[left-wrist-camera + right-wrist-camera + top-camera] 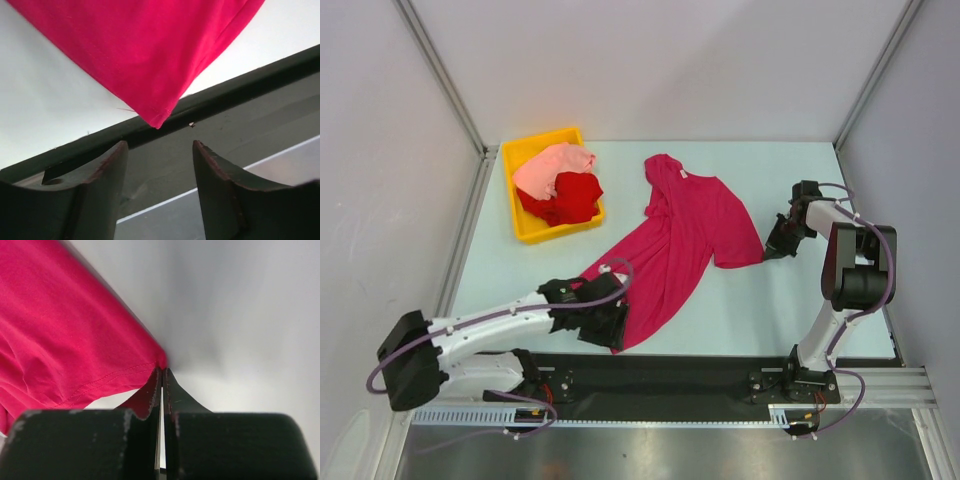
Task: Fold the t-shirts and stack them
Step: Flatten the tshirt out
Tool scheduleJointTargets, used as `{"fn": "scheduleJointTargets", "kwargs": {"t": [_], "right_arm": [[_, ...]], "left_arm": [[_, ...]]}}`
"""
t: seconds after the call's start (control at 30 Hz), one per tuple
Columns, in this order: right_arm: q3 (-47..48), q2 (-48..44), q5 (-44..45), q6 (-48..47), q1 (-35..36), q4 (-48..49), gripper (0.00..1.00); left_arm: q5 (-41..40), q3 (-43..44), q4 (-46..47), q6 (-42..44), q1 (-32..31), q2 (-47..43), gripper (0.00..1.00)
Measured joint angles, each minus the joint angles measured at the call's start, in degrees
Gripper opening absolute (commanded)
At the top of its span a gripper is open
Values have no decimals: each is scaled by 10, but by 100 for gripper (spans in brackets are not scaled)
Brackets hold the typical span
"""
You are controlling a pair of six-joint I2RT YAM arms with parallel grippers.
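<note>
The magenta-crimson t-shirt [685, 240] lies spread diagonally on the table, crumpled along its left side. My left gripper [615, 330] is open just beyond the shirt's near hem corner [159, 120], over the table's black front edge, touching nothing. My right gripper [772, 248] is shut, pinching the tip of the shirt's right sleeve [65, 340] between its jaws [162, 369]. The bright red t-shirt [575, 197] and the pale salmon-pink t-shirt [552, 168] lie bunched together in the yellow bin [525, 235] at the back left.
A black rail [700, 370] runs along the table's near edge, and it also shows in the left wrist view [240, 85]. Grey walls with metal posts enclose the table on the left, back and right.
</note>
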Motion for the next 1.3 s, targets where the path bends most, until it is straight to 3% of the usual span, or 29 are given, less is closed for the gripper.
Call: {"fn": "scheduleJointTargets", "kwargs": {"t": [0.23,0.37,0.7,1.3], "right_arm": [[-2,-1,-3,0,0,0,0],[-2,-1,-5,0,0,0,0],[-4,-5,-11,0,0,1,0],[-4,-7,-20,0,0,2,0]], "left_arm": [[-137,103,-34,68,-156,136,61],[-191,142,-37,113,-199,196,60],[-245,142,-65,144,-206,235,49],[-202,133,-35,152,-207,249,45]]}}
